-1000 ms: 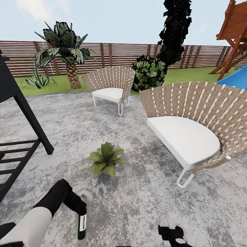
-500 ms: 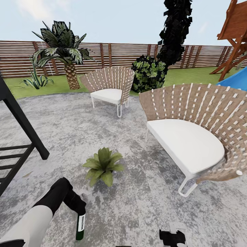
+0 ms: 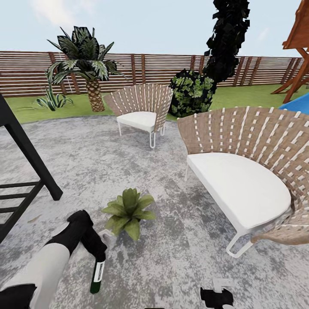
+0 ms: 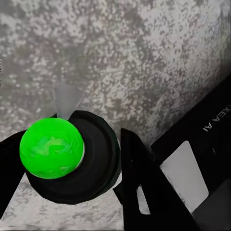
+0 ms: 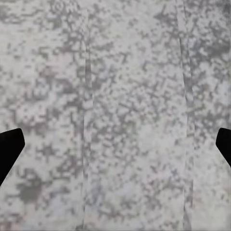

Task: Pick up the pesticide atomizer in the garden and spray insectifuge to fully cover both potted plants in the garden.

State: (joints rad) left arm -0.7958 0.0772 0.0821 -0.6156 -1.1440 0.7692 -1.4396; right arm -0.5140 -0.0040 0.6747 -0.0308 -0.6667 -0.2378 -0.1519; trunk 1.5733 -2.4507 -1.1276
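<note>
Spray comes next: my left tool point(image 3: 95, 251) grips the slim dark-green spray bottle point(image 3: 97, 277) beside the small leafy green plant point(image 3: 127, 211); right tool point(image 5: 115, 144) open, empty.

Flat bright daylight, soft shadows under the chairs point(image 3: 240, 189). Wide-angle stretch at head view edges. Wrist views pixelated, patio point(image 5: 125, 96) texture blurry.

A home garden: stone patio point(image 3: 128, 163), woven chairs point(image 3: 141, 112), slatted fence point(image 3: 150, 68), lawn point(image 3: 25, 109).

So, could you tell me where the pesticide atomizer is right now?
In the head view it hangs at lower left, held in the left gripper, the pesticide atomizer pointing down over the patio, just short of the potted plant.
</note>
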